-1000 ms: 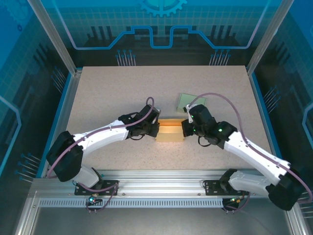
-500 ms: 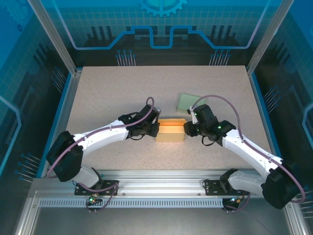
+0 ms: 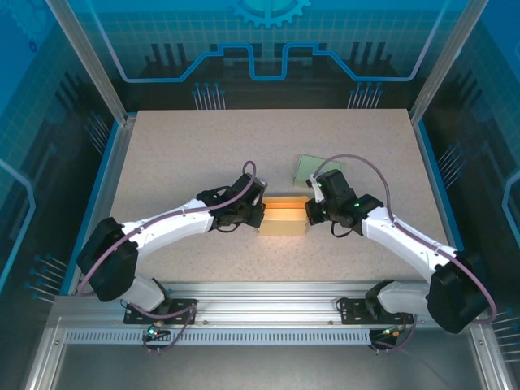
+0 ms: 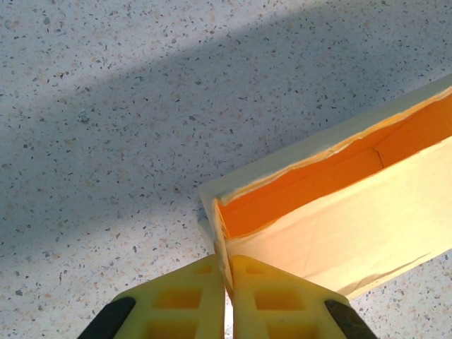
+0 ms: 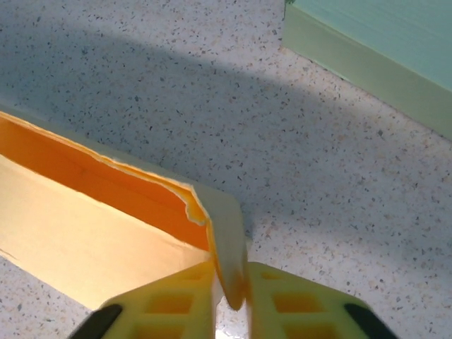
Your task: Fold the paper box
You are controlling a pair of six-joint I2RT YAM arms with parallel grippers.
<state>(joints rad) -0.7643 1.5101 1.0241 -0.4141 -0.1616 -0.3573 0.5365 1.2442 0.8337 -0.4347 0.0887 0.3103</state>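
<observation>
The paper box [image 3: 283,219] is pale yellow outside and orange inside, standing open-topped at the middle of the table. My left gripper [image 3: 262,216] is shut on its left end wall; in the left wrist view the yellow fingers [image 4: 182,296] pinch the thin wall of the box [image 4: 339,212] between them. My right gripper [image 3: 309,213] is shut on the right end flap; in the right wrist view that flap [image 5: 227,244] runs down between the yellow fingers [image 5: 300,300] beside the box's orange interior [image 5: 106,176].
A pale green box [image 3: 309,169] lies just behind the right gripper, its edge seen in the right wrist view [image 5: 367,49]. Speckled tabletop [image 3: 203,146] surrounds the box, bounded by blue rails and an aluminium frame.
The right gripper opened briefly and shut again on the box's right end flap, its arm shifting slightly left. The left gripper kept its hold without moving.
</observation>
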